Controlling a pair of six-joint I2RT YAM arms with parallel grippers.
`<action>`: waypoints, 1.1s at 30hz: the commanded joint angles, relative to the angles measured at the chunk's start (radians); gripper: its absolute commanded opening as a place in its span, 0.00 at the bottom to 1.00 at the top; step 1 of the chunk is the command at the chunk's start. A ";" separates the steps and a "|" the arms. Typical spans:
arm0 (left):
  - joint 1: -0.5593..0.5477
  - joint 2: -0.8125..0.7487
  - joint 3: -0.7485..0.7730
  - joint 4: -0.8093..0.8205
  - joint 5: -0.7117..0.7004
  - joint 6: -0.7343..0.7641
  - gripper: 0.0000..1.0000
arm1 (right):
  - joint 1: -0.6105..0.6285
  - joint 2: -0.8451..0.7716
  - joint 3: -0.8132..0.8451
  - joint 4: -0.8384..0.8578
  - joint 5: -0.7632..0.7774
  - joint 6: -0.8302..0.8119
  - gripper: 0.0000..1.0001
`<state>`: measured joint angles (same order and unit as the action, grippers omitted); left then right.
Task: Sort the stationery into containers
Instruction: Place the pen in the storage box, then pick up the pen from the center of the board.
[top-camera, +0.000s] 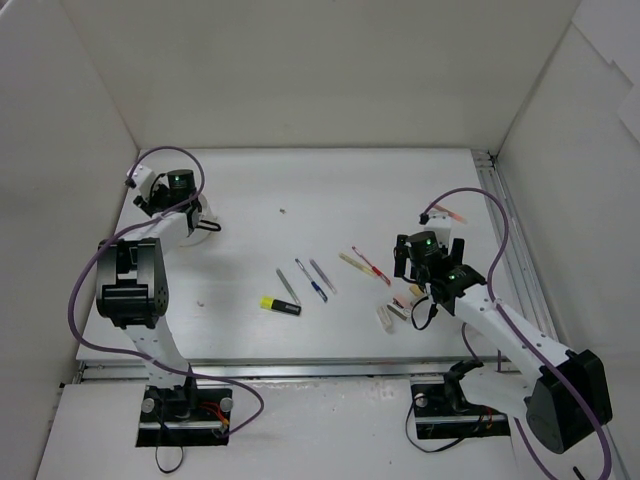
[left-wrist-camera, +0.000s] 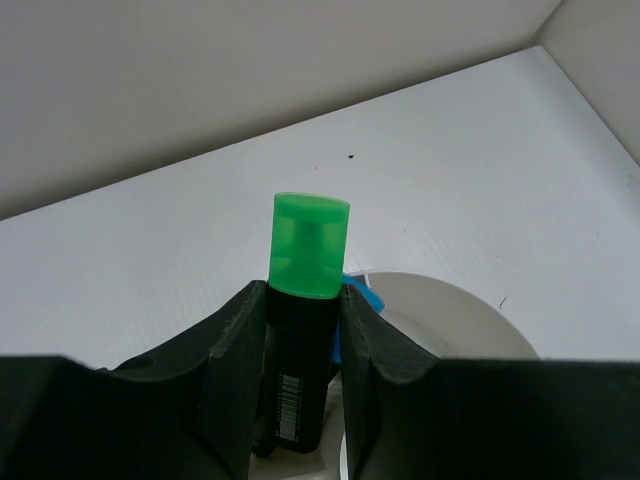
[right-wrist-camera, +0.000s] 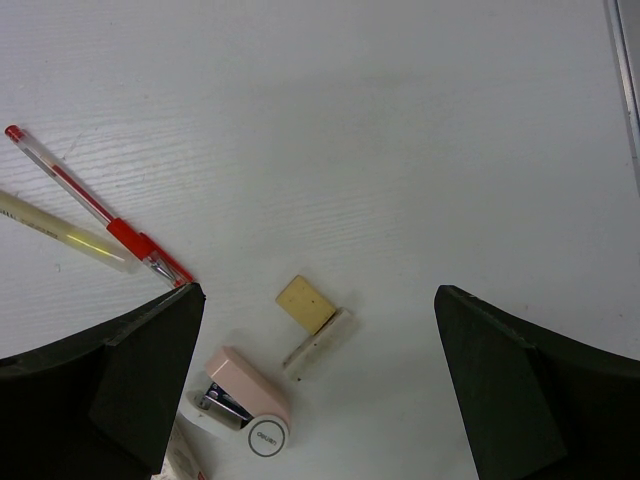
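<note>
With the left gripper (left-wrist-camera: 305, 312) clamped on the green highlighter (left-wrist-camera: 310, 240) over the rim of the tub (left-wrist-camera: 455, 320) at the table's (top-camera: 330, 200) far left corner, I would centre it over one compartment and lower it before releasing; the right gripper (right-wrist-camera: 318, 292) hangs wide near the right edge.

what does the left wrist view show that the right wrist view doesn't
Only the left wrist view: the left gripper shut on a green-capped highlighter, the white tub below it and something blue by the tub's rim. Only the right wrist view: the open right gripper above a red pen, a beige stick, a tan eraser, a white block and a small pink stapler. Both: the white table and the camera's own gripper at the bottom edge.
</note>
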<state>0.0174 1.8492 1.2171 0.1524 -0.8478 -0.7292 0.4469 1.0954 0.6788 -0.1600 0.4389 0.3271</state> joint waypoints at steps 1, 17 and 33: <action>-0.004 -0.028 0.053 0.020 -0.045 -0.035 0.26 | 0.006 -0.032 0.025 0.033 0.038 0.003 0.98; -0.031 -0.266 -0.041 -0.081 0.024 -0.104 0.64 | 0.007 -0.074 0.024 0.031 -0.008 0.009 0.98; -0.207 -0.795 -0.209 -0.703 0.786 -0.321 0.99 | 0.013 -0.164 -0.010 0.031 -0.043 0.047 0.98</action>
<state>-0.1280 1.0515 1.0603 -0.4858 -0.2802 -1.0050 0.4530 0.9501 0.6701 -0.1608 0.3836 0.3485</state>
